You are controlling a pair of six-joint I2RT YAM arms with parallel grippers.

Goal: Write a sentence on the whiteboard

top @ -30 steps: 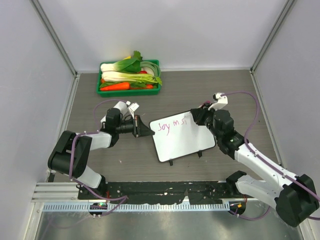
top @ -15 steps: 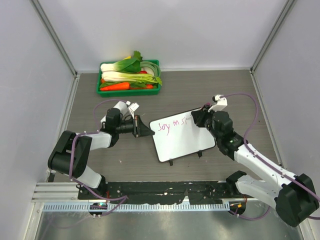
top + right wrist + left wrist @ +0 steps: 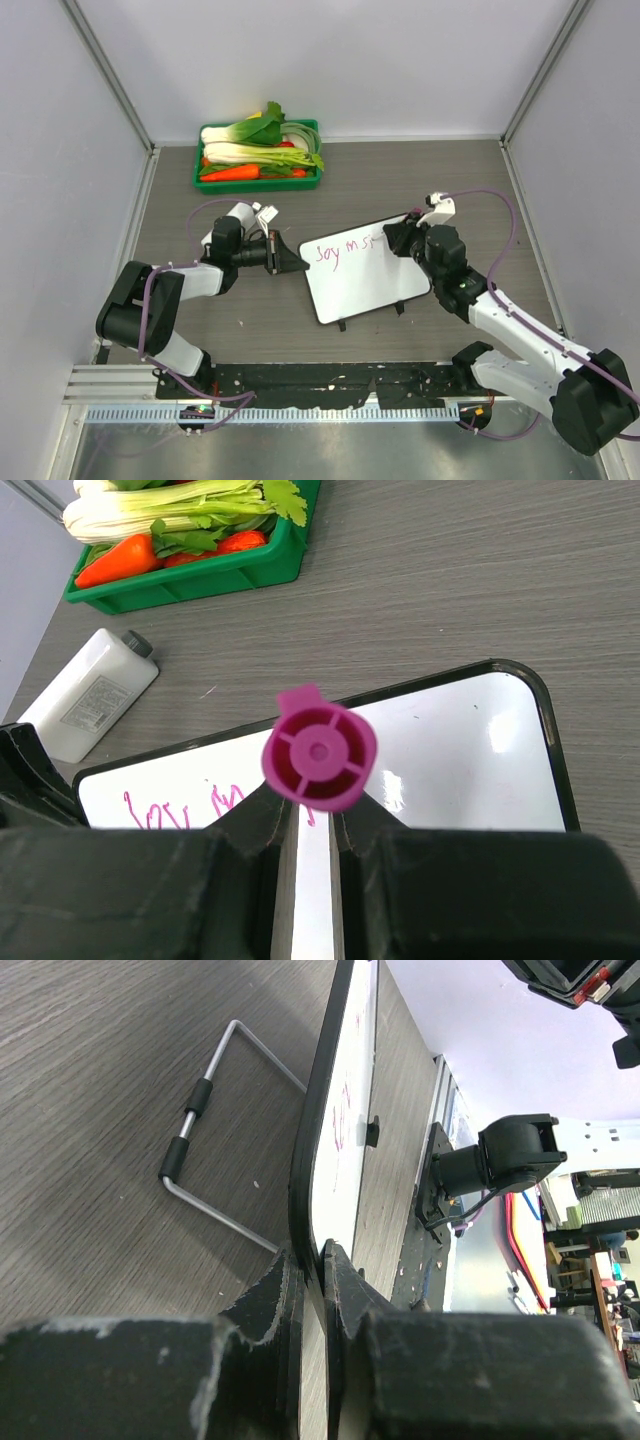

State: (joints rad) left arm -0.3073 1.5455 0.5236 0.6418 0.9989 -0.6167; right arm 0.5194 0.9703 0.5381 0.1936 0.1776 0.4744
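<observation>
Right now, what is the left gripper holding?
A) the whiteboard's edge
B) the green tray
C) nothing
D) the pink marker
A: in the left wrist view, the left gripper is shut on the dark edge of the whiteboard; the pink marker is in the right gripper.

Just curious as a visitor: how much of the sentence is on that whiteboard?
A few pink words run along the top of the whiteboard. The left claw clamps its edge; the right claw holds a pink marker over it. Most of the board is blank.
</observation>
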